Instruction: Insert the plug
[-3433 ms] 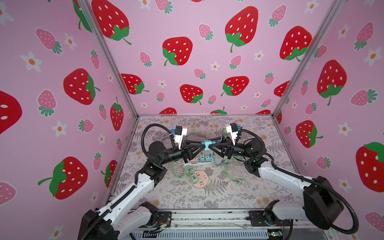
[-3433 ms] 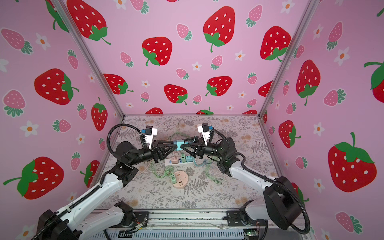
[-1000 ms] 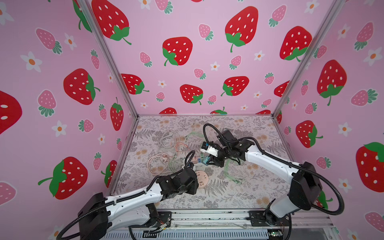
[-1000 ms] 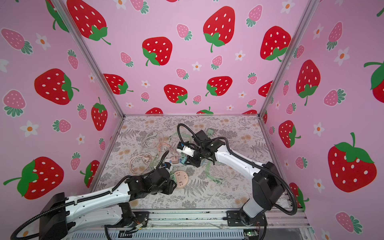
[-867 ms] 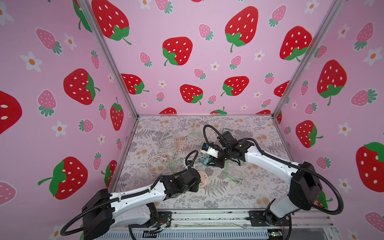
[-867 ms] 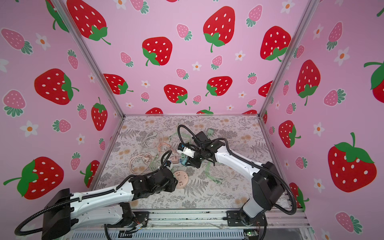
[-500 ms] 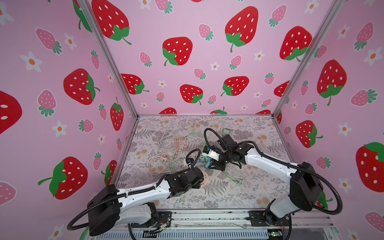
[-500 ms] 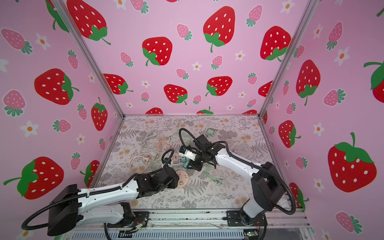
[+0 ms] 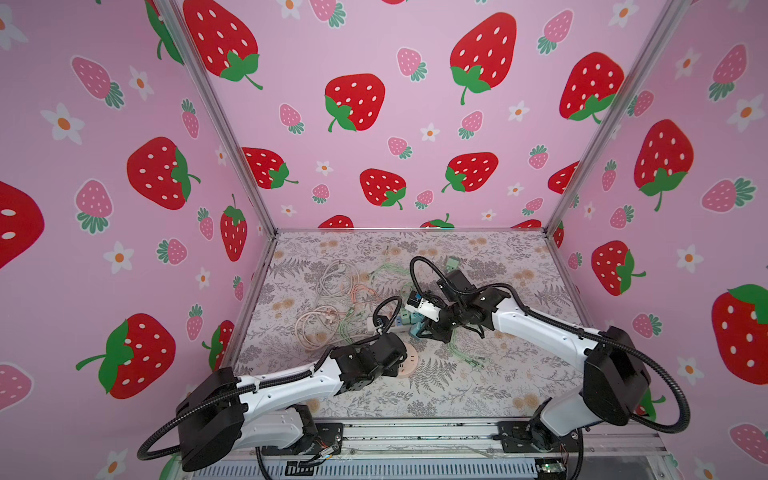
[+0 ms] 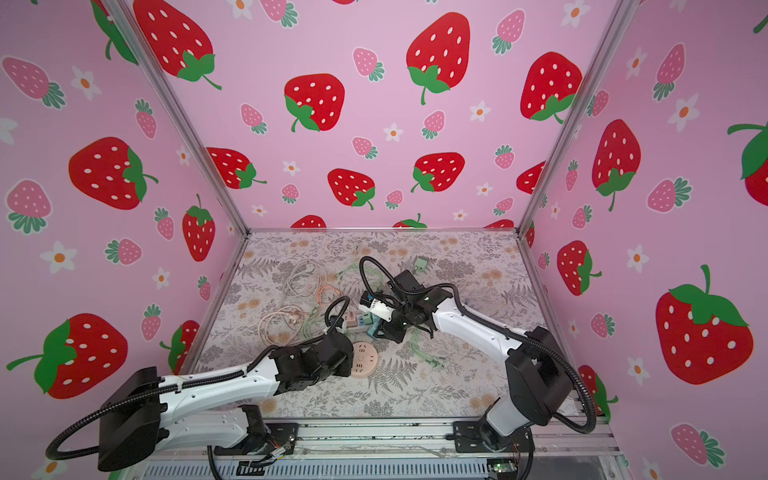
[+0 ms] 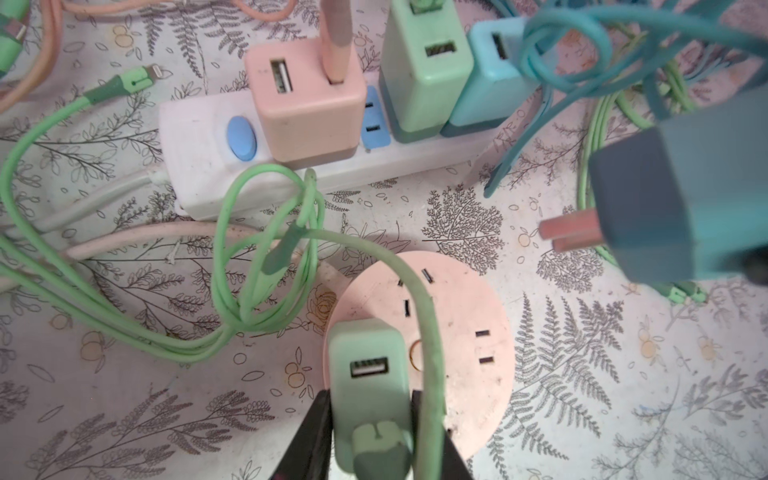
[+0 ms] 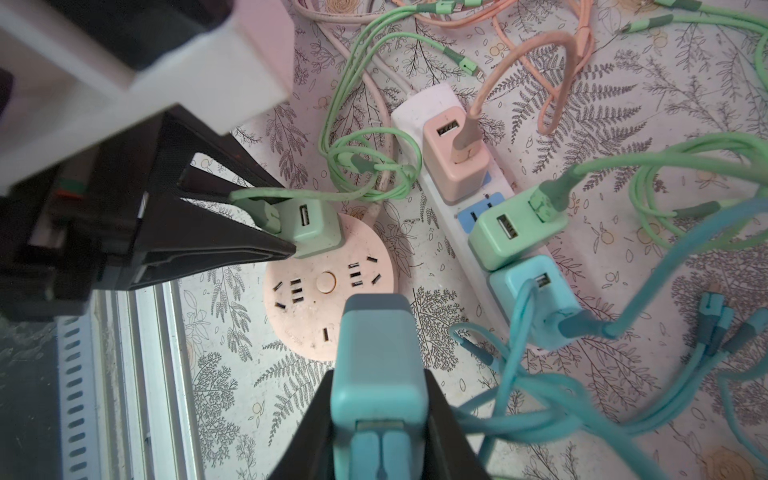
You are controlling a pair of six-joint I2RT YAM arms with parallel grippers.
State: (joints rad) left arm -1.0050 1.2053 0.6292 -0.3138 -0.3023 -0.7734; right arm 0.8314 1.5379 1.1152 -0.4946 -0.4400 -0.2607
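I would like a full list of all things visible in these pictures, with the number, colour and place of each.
power strip: 1, white with blue switch, in the middle.
strip chargers: 3, pink, green, blue, plugged in side by side.
round socket: 1, pink, beside the strip.
green charger: 1, standing on the round socket.
blue charger: 1, held in the air.
cables: many, green, pink, blue, loose around the strip.
small green thing: 1, far back; unclear.
table cover: 1, grey leaf print.
walls: 3, pink with strawberries.
left gripper: 1, black, jaws shut on the green charger.
right gripper: 1, black, jaws shut on the blue charger.
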